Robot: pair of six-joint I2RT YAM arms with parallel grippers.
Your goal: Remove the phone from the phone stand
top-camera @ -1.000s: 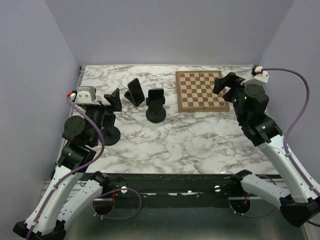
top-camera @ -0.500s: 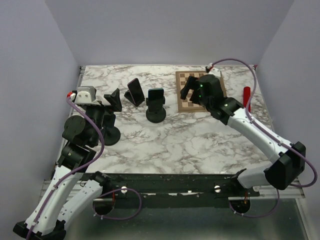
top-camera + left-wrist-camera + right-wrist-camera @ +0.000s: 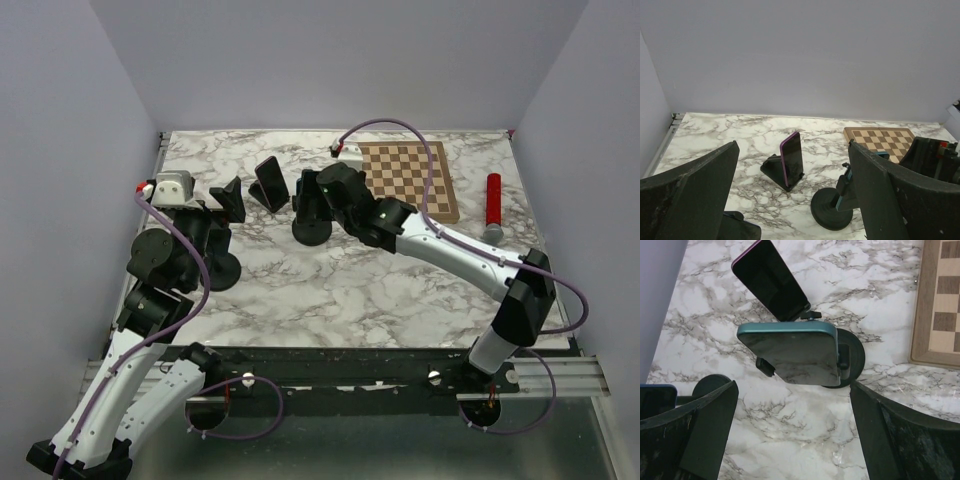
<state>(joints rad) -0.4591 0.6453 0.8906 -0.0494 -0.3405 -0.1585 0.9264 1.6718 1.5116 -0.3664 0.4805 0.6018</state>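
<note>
Teal phone [image 3: 790, 352] held in round-based black stand [image 3: 850, 357], just ahead of right gripper [image 3: 794, 387], centred between its wide-spread jaws, untouched; purple-edged phone [image 3: 771, 280] on wedge stand [image 3: 772, 167] beyond; chessboard [image 3: 940, 305] off to its right; left gripper [image 3: 792, 150] likewise spread, holding nothing.

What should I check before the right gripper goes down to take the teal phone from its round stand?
1. Right gripper open wide: ok.
2. Teal phone lies between the two fingers in the right wrist view: ok.
3. Height of the fingers above the phone: cannot tell.
4. Side clamps of the round stand loose enough to let go: cannot tell.
5. Purple phone stands apart on its own wedge stand: ok.
6. Left gripper open, holding nothing, away from the round stand: ok.
</note>
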